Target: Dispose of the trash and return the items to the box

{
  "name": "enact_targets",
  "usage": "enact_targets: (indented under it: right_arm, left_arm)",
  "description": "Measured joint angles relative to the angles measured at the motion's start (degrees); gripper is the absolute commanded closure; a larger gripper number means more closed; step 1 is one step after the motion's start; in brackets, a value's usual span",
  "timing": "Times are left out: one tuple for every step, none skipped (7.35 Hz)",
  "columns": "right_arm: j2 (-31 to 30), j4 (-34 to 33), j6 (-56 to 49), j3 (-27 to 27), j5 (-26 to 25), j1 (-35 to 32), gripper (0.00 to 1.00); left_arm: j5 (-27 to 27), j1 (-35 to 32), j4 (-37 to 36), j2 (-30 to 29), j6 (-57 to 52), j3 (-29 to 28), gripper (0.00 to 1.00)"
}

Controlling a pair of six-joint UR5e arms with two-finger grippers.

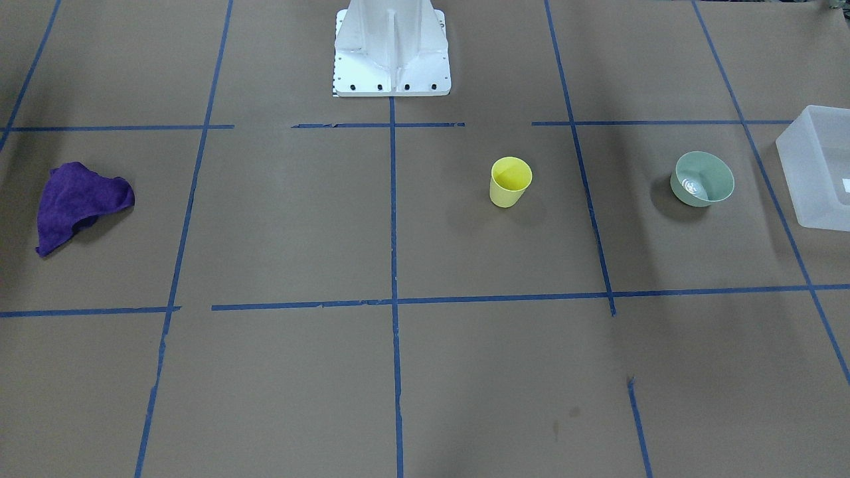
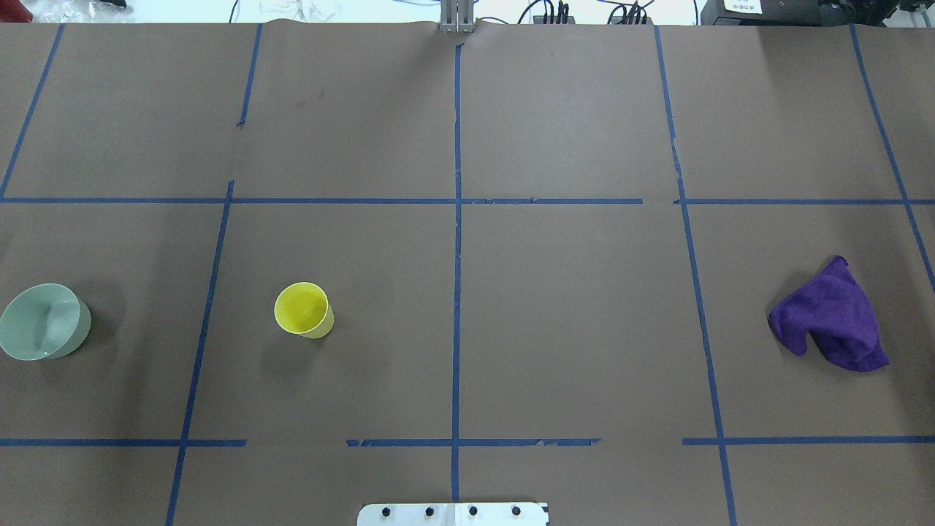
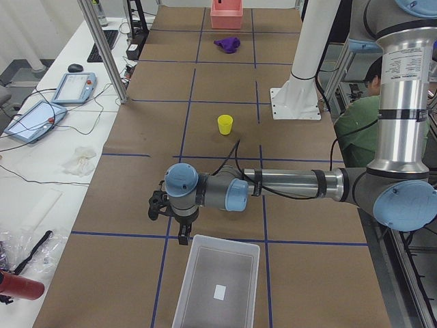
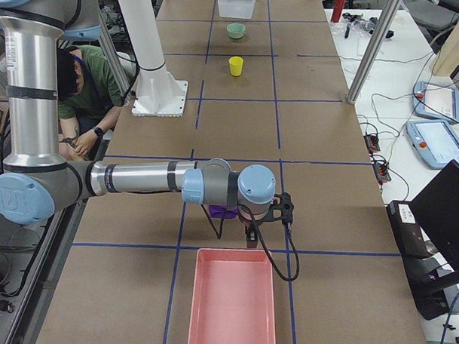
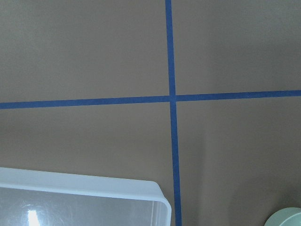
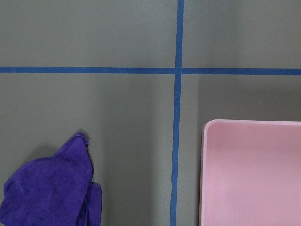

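Note:
The yellow cup stands upright on the robot's left half of the table. The mint-green bowl sits further out to the left, and its edge shows in the left wrist view. The frosted white box stands open and empty at the table's left end. My left gripper hangs above the table by the box's rim. My right gripper hangs at the other end. I cannot tell whether either is open or shut.
A crumpled purple cloth lies on the robot's right side. A pink tray stands empty beyond it at the right end. The white robot base stands at the table's rear middle. Blue tape lines grid the brown table.

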State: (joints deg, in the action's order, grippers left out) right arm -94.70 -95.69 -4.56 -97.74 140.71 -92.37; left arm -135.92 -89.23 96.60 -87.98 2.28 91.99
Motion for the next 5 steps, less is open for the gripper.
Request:
enact_targets:
  right_arm:
    - [0.0, 0.0, 0.0, 0.0, 0.0, 0.0, 0.0]
    - [0.1, 0.0, 0.1, -0.1, 0.0, 0.0, 0.0]
    - [0.2, 0.0, 0.2, -0.3, 0.1, 0.0, 0.0]
    - [0.6, 0.0, 0.3, -0.4, 0.1, 0.0, 0.0]
    - [1.3, 0.1, 0.3, -0.4, 0.1, 0.0, 0.0]
  left_arm:
    - [0.0, 0.0, 0.0, 0.0, 0.0, 0.1, 0.0]
    - [-0.2, 0.0, 0.1, -0.1, 0.0, 0.5, 0.0]
    - [-0.3, 0.0, 0.3, -0.4, 0.4, 2.3, 0.0]
    - [-0.3, 0.1, 0.7, -0.9, 1.6, 5.6, 0.0]
    - [-0.2, 0.6, 1.3, -1.5, 3.8, 9.5, 0.0]
